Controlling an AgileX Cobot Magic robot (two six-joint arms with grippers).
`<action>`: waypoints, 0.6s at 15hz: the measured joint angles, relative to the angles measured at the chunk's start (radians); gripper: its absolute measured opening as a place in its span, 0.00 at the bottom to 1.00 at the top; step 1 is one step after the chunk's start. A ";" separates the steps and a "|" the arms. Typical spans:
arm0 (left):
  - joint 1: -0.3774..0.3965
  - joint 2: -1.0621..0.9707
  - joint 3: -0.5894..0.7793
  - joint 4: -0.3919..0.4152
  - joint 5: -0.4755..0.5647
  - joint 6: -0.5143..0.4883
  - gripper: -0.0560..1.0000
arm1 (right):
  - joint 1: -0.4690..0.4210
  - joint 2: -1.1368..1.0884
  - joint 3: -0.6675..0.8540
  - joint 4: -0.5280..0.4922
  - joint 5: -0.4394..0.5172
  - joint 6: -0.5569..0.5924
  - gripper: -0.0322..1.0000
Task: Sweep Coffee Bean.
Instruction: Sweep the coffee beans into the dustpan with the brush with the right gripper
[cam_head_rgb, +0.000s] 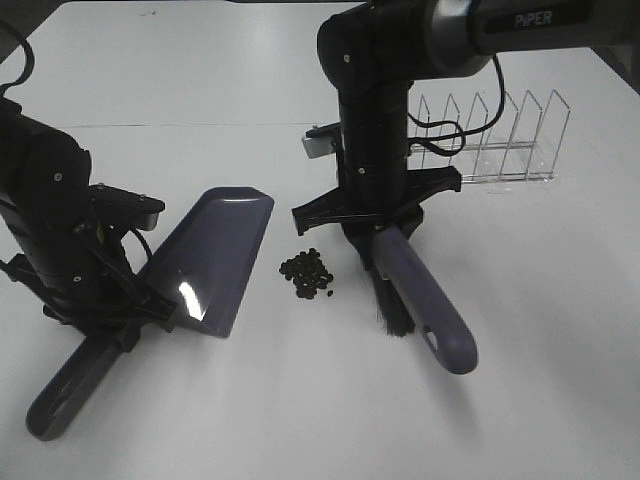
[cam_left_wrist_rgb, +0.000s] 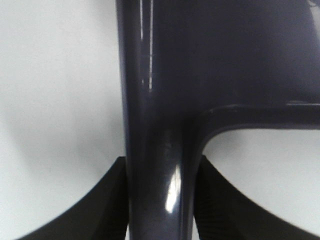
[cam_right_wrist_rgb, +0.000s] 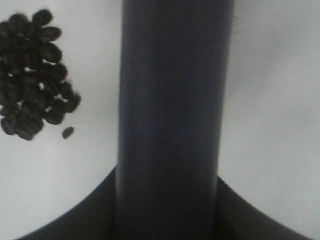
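"PiPER" is read on the right arm (cam_head_rgb: 470, 30); the dustpan (cam_head_rgb: 215, 260) is clamped tight in the left claw (cam_left_wrist_rgb: 160, 200), the brush (cam_head_rgb: 430, 300) in the right claw (cam_right_wrist_rgb: 167, 210), the coffee bean (cam_head_rgb: 308, 273) piled between.

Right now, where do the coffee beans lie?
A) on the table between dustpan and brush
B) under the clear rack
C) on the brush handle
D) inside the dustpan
A: the coffee beans sit in a pile on the white table, between the dustpan and the brush, apart from both.

Coffee beans (cam_head_rgb: 308, 273), tiny dark ovals, one loose cluster (a few strays), between dustpan (cam_head_rgb: 220, 250) and brush (cam_head_rgb: 425, 295).
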 joint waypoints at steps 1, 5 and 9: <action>0.000 0.000 -0.001 0.010 0.000 0.000 0.37 | 0.005 0.026 -0.032 0.027 0.002 0.000 0.32; 0.000 0.001 -0.001 0.021 -0.007 0.000 0.37 | 0.031 0.086 -0.080 0.054 0.003 0.002 0.32; 0.000 0.002 -0.001 0.024 -0.009 0.000 0.37 | 0.032 0.113 -0.081 0.178 -0.053 0.002 0.32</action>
